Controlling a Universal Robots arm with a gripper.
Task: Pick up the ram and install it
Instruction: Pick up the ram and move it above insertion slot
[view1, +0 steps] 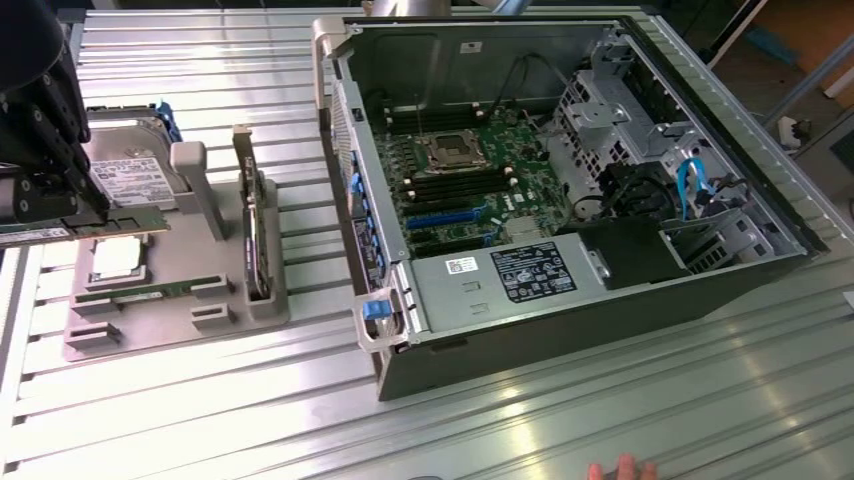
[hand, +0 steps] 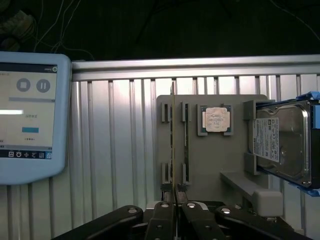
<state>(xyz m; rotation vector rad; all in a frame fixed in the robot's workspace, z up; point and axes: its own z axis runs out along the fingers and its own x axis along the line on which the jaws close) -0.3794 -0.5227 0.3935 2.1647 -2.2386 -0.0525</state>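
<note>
Ram (view1: 134, 224) in ext. view: long thin green stick, lying level at the exterior view's left edge. It is clamped in the black gripper (view1: 67, 215), w/ its free end poking toward the exterior view's right. In the frame it sits over the grey tray (view1: 200, 250), just above the silver CPU (view1: 115, 258); can't tell if it touches the tray. Hard drive (view1: 127, 172) stands at the tray's upper end, and an expansion card (view1: 250, 225) stands upright along its right side. Open PC case (view1: 534, 170) takes the centre and right of the frame, motherboard (view1: 461, 175) exposed, well apart from the ram. A person's fingertips (view1: 621, 468) show at the bottom edge.

Wrist view: ram (hand: 173, 140) edge-on, a thin pale line running away from the gripper (hand: 173, 205). The two black fingers (hand: 161, 220) are pressed together on its near end, so the grip itself is plain here. Tray (hand: 210, 165), CPU (hand: 216, 119) and hard drive (hand: 280, 142) lie beyond. Extra here: pale-blue tablet (hand: 30, 115) w/ lit screen, on the ribbed metal table (hand: 120, 150) beside the tray.
</note>
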